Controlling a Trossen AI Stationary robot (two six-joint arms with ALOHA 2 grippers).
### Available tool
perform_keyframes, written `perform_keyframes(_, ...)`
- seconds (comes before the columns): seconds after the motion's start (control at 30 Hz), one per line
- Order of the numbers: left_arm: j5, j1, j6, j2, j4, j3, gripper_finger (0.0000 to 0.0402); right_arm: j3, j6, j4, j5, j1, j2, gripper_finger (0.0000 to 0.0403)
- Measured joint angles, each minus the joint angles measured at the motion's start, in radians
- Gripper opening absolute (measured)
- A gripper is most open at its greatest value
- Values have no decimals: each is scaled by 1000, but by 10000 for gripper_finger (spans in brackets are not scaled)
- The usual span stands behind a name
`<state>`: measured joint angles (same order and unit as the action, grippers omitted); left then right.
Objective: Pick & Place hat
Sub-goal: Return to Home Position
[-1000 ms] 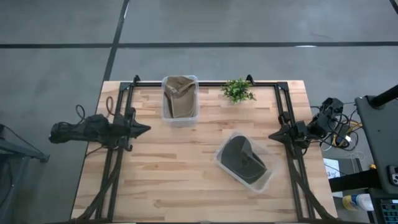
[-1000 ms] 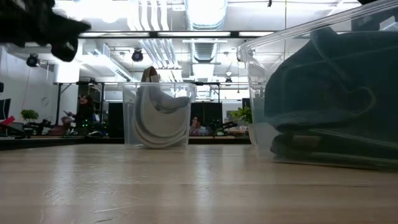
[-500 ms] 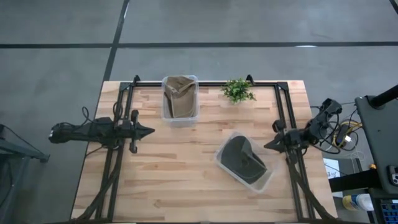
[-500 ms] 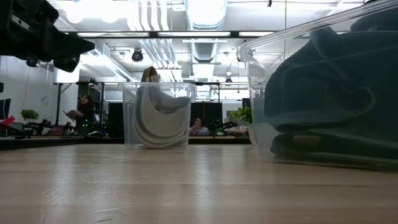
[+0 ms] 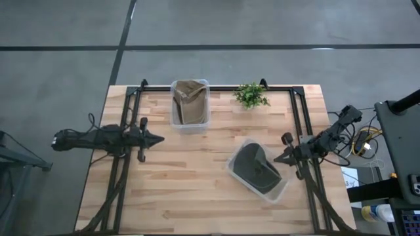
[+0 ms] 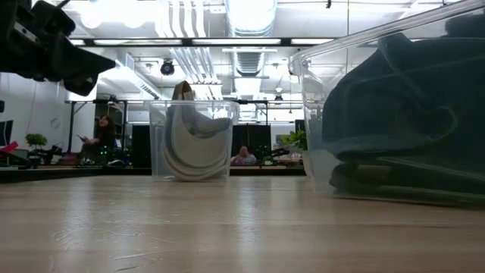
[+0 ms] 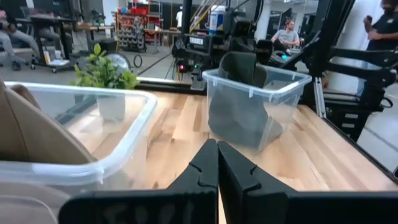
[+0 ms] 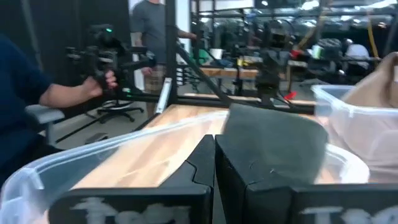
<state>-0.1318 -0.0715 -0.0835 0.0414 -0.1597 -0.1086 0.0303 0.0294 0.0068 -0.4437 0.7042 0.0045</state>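
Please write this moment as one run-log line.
left claw: shut, empty, left side | right claw: shut, empty, beside clear bin | black cap: in clear bin

Counter (image 5: pixel 197 180): pale wood planks, smooth, low satin sheen. Slanted bin (image 5: pixel 231 162) and far-edge bin (image 5: pixel 190 128): clear plastic, glossy, glare along the rims. Dark cap (image 5: pixel 257 168): matt woven cloth. Tan cap (image 5: pixel 188 101): matt cloth, soft folds. Frame rails (image 5: pixel 118 183): black metal, matt.
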Motion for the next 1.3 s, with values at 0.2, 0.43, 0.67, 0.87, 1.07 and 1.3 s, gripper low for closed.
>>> perform_keyframes(0.2, 0, 0, -1, 1, -14, 28, 0, -8, -52, 35, 100, -49, -4, 9)
perform_keyframes(0.43, 9, -1, 21, -1, 0, 36, 0, -8, -40, 32, 114, -154, -5, 9)
perform_keyframes(0.67, 55, -1, 32, -2, -8, 33, 0, -8, -59, 10, 184, -334, -5, 9)
perform_keyframes(0.87, 59, -1, -7, 2, 4, 41, 0, -8, -96, 5, 231, -470, -2, 9)
perform_keyframes(1.07, 60, -1, -7, 2, -2, 36, 0, -8, -131, 9, 244, -496, -3, 9)
perform_keyframes(1.3, 59, -1, -7, 2, -4, 36, 0, -7, -184, 102, 152, -496, -3, 9)
